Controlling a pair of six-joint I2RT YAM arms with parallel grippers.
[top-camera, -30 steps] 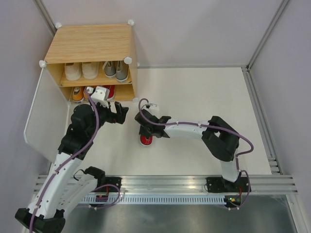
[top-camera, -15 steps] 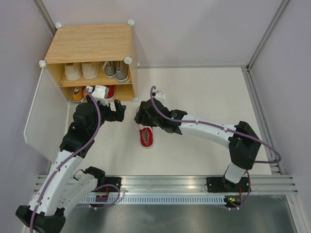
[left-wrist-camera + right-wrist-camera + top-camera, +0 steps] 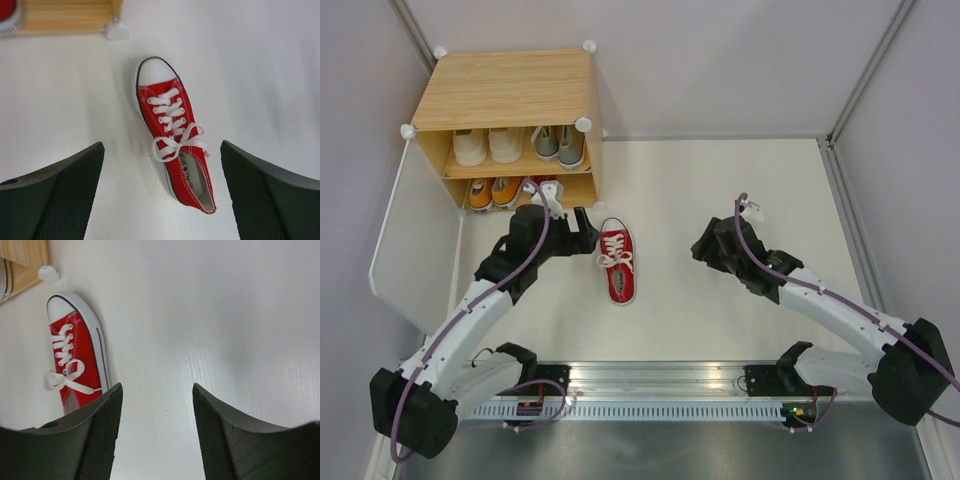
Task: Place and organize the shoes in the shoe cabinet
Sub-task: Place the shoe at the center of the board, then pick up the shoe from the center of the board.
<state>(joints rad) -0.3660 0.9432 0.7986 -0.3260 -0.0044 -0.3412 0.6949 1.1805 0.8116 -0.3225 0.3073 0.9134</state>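
Left fingers [image 3: 55,200] spread wide over the red shoe [image 3: 172,135] (lying on the table [image 3: 265,60]); right fingers [image 3: 80,440] apart, empty

Red sneaker [image 3: 173,134] with white laces [image 3: 165,100]; light-wood cabinet [image 3: 510,90].

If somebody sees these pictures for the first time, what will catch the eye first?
A single red shoe lies alone on the white table, in front of the wooden cabinet. The left gripper hangs open close beside it, while the right gripper, also open, stands apart to the right. Other shoes sit on the cabinet's shelves.
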